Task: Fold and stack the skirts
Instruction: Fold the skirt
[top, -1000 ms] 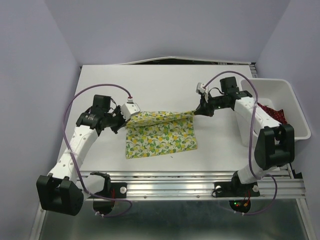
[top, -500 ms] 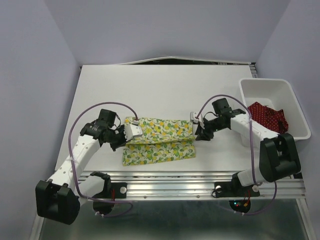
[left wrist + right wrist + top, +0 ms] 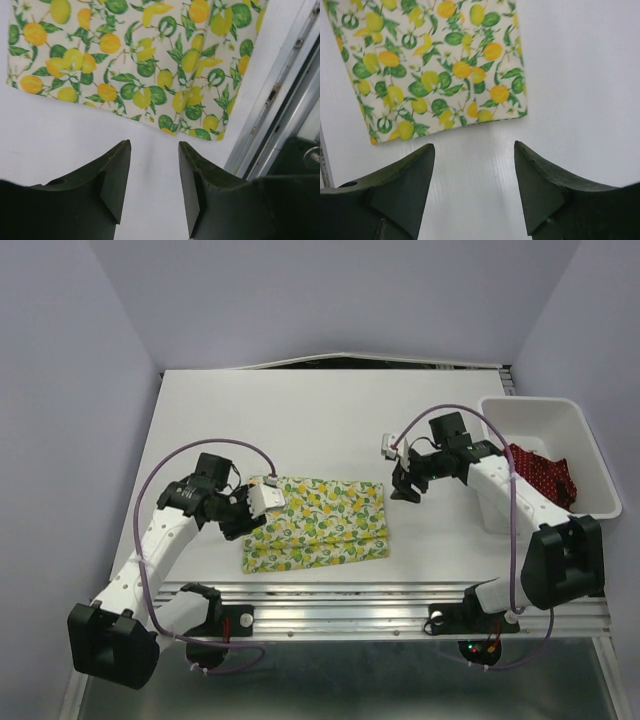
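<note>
The lemon-print skirt (image 3: 315, 523) lies folded flat on the white table, near the front edge. It fills the upper part of the left wrist view (image 3: 135, 65) and of the right wrist view (image 3: 435, 70). My left gripper (image 3: 154, 145) is open just off the skirt's left edge, nothing between its fingers. My right gripper (image 3: 474, 147) is open just off the skirt's right edge, also empty. The red dotted skirt (image 3: 540, 471) lies crumpled in the white bin.
The white plastic bin (image 3: 590, 455) stands at the table's right edge, behind my right arm. A metal rail (image 3: 400, 600) runs along the table's front edge, close to the skirt's near side; it also shows in the left wrist view (image 3: 280, 110).
Both grippers carried the skirt's far edge toward the front, folding it over, then opened and let go. Both have drawn back a little from the cloth.
</note>
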`<action>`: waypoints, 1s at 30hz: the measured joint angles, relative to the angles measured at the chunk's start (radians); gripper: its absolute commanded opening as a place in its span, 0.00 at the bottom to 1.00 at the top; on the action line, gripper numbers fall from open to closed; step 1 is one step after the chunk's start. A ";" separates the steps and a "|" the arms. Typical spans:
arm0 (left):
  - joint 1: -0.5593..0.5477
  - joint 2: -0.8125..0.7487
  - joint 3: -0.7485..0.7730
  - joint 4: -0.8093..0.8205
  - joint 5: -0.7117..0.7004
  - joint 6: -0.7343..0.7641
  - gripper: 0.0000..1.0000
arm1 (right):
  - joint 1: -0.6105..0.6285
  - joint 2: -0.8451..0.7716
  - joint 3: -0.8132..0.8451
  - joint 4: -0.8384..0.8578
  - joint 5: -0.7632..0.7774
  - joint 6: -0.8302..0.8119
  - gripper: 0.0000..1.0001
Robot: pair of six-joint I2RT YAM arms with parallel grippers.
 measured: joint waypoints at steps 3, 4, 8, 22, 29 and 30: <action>0.000 0.068 0.037 0.084 0.000 -0.087 0.45 | 0.001 0.115 0.138 0.027 -0.016 0.102 0.52; 0.000 0.113 0.056 0.117 0.000 -0.131 0.41 | 0.002 0.154 0.182 0.032 -0.023 0.134 0.49; 0.000 0.278 0.099 0.240 -0.002 -0.281 0.36 | 0.010 0.378 0.352 0.069 -0.047 0.243 0.42; 0.001 0.792 0.286 0.404 0.006 -0.570 0.18 | 0.108 0.543 0.274 0.100 0.010 0.310 0.31; -0.017 1.063 0.652 0.413 0.018 -0.627 0.17 | 0.100 0.444 0.096 0.130 0.021 0.345 0.31; -0.023 1.098 0.708 0.406 0.015 -0.632 0.17 | 0.100 0.423 0.072 0.127 0.023 0.355 0.31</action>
